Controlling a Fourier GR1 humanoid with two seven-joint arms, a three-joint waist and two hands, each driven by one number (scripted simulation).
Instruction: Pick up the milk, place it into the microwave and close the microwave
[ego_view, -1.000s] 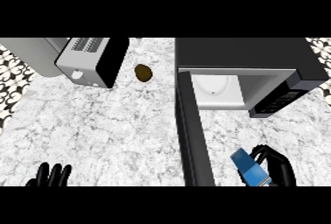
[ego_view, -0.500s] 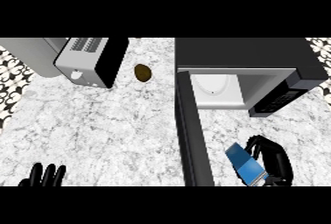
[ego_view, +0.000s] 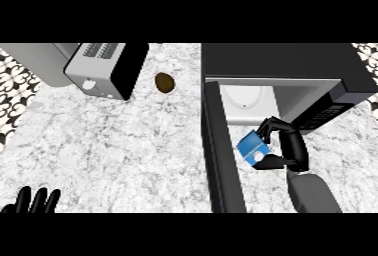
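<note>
The counter (ego_view: 125, 145) is white marble with grey veining; a patterned black-and-white floor shows at the left edge. A toaster (ego_view: 100, 70) stands at the upper left, with a brown oval item (ego_view: 164, 83) just beside it. The microwave (ego_view: 284, 65) stands at the upper right, its door (ego_view: 220, 155) swung open toward me, the cavity (ego_view: 247, 102) lit and white. My right hand (ego_view: 286, 150) has its fingers (ego_view: 272, 123) and thumb curled round the blue milk (ego_view: 252, 146), held just in front of the cavity opening, tilted. My left hand (ego_view: 31, 201) rests at the lower left edge, fingers straight and pointing up, holding nothing.
</note>
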